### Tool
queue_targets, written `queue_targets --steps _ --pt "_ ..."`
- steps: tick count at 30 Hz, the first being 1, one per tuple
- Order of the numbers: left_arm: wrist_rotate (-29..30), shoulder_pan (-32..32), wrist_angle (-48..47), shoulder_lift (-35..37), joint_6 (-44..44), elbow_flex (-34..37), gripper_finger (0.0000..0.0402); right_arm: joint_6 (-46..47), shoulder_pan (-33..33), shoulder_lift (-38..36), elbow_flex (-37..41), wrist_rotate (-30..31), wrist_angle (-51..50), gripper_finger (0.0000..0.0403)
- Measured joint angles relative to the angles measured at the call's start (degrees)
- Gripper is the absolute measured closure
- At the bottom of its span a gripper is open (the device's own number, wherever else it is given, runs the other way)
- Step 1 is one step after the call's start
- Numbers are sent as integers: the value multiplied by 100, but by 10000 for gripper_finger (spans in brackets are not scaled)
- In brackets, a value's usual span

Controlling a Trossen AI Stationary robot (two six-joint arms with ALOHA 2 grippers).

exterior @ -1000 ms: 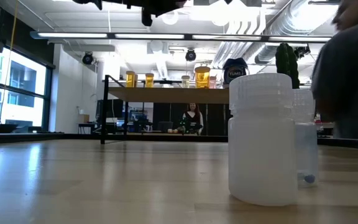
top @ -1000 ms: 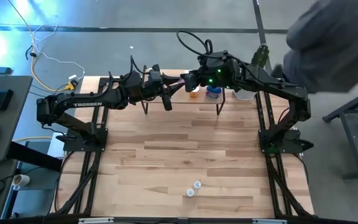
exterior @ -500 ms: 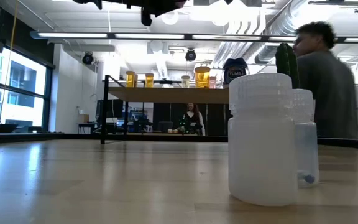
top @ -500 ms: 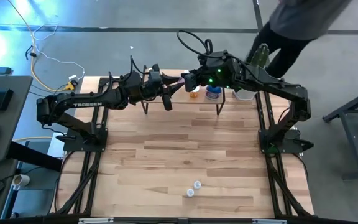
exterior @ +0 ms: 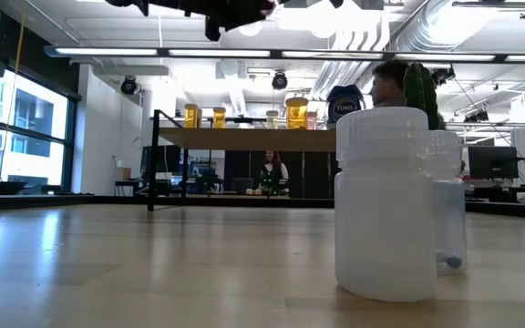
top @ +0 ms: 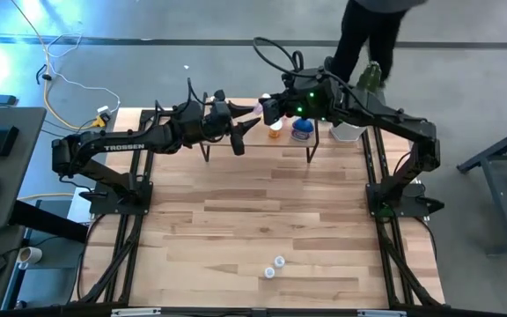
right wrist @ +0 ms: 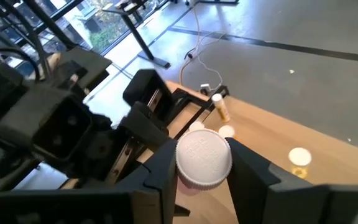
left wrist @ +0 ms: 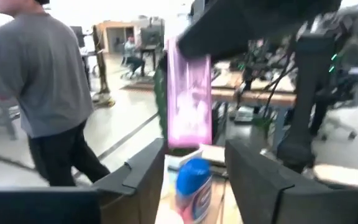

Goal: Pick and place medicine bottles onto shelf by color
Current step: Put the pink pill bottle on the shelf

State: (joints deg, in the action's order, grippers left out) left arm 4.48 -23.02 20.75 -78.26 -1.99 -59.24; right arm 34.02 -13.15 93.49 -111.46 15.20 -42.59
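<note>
My right gripper (top: 267, 113) is shut on a pink bottle (left wrist: 189, 102) with a white cap (right wrist: 204, 158), above the shelf (top: 284, 141) at the table's far edge. My left gripper (top: 246, 134) is open right beside it. In the left wrist view its fingers (left wrist: 143, 177) stand apart just short of the bottle, touching nothing. An orange bottle (top: 275, 132) and the blue jar (top: 302, 130) stand on the shelf. Two white bottles (top: 274, 267) stand near the table's near edge and fill the low view (exterior: 381, 200). My right gripper pinches the pink bottle between its two fingers, on opposite sides just below the white cap (right wrist: 204, 180). The fingers come from the table's right. The bottle is lifted clear above the shelf, and its pink body (left wrist: 189, 118) sticks out beyond the fingers.
A white pot with a green cactus (top: 349, 132) stands at the shelf's right end. Several yellow and orange bottles (exterior: 244, 116) stand along the shelf in the low view. A person (top: 368, 35) stands beyond the far edge. Bare tabletop (top: 262, 202) lies between the shelf and the white bottles.
My left gripper has opened and let go of the pink bottle, which stays in my right gripper. My right gripper has shifted slightly toward the far edge. The person behind the table has walked from the right toward the left.
</note>
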Motion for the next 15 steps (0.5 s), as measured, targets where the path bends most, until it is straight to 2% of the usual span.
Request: queue_targets --steps 8,15 --pt "620 -71 -702 38 -20 1 178 -297 -182 0 0 237 7 303" --pt "603 -259 -1652 562 468 2 169 -911 -276 108 -4 492 345 303"
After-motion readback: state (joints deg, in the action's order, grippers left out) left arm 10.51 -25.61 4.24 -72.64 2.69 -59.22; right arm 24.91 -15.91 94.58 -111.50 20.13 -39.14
